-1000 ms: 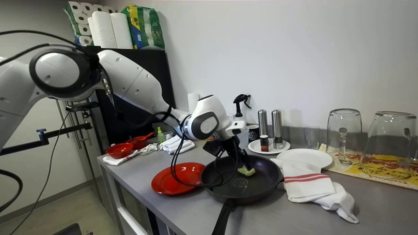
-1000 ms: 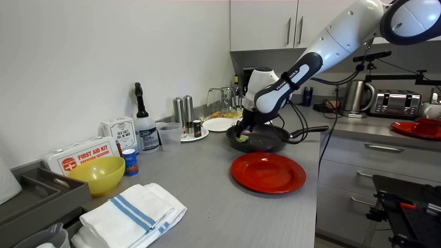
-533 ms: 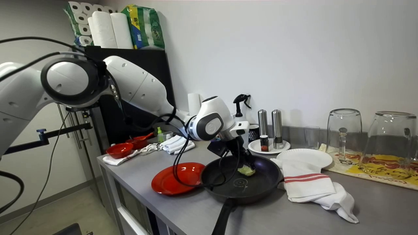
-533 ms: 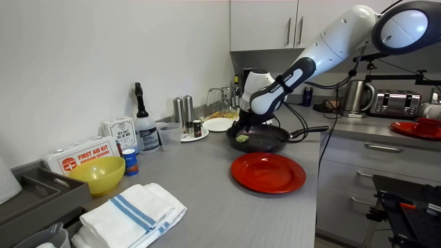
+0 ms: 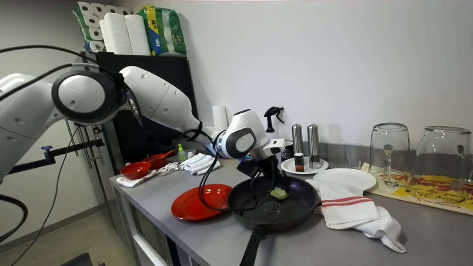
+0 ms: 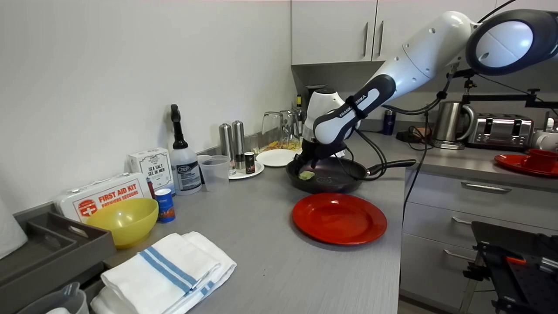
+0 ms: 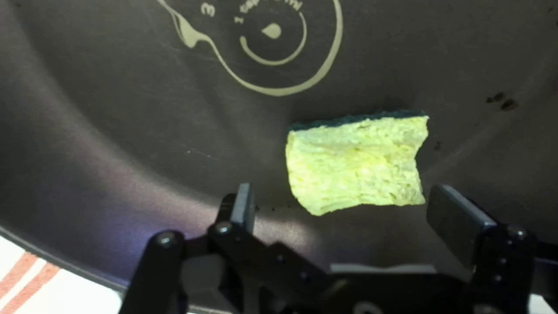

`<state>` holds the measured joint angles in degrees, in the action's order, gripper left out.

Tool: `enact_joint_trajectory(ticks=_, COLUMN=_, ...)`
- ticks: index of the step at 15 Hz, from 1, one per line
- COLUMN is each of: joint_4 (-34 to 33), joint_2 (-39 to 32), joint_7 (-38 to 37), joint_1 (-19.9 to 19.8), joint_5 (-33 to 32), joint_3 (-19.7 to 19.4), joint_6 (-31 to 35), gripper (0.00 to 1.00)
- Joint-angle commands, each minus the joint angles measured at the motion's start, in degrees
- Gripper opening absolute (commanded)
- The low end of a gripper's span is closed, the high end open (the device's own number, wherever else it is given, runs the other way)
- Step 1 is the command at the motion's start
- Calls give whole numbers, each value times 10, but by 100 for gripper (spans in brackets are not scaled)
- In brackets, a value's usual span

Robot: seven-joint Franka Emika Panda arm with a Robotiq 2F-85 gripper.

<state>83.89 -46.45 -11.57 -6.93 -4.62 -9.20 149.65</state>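
The case (image 6: 104, 194) reads FIRST AID KIT; box (image 6: 152, 168), SEA SALT; bottle (image 6: 185, 171), ZEP; pack (image 5: 165, 33), Bounty; arm (image 6: 368, 102), FRANK…MIKA; pan (image 7: 244, 131), ml.

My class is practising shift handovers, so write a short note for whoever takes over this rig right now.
Gripper: open, holding nothing.
Things: the yellow sponge lies in the black pan, just ahead of the gripper in the wrist view. Dark specks lie on the pan's bottom; a red plate and a striped towel sit beside the pan.
Done: the gripper is down at the pan, close to the sponge.
Left: no grip on the sponge yet; that would likely need a little lining up.
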Motion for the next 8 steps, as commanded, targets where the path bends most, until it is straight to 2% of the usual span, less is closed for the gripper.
enact_joint_trajectory(ticks=1, joint_4=-20, joint_2=-8, joint_7=27, joint_1=-8, joint_5=16, joint_3=11, joint_6=-28, gripper=100)
enact_joint_trajectory(ticks=8, joint_4=-22, joint_2=-6, joint_7=49, joint_1=-13, joint_5=23, joint_3=25, joint_6=-58, gripper=100)
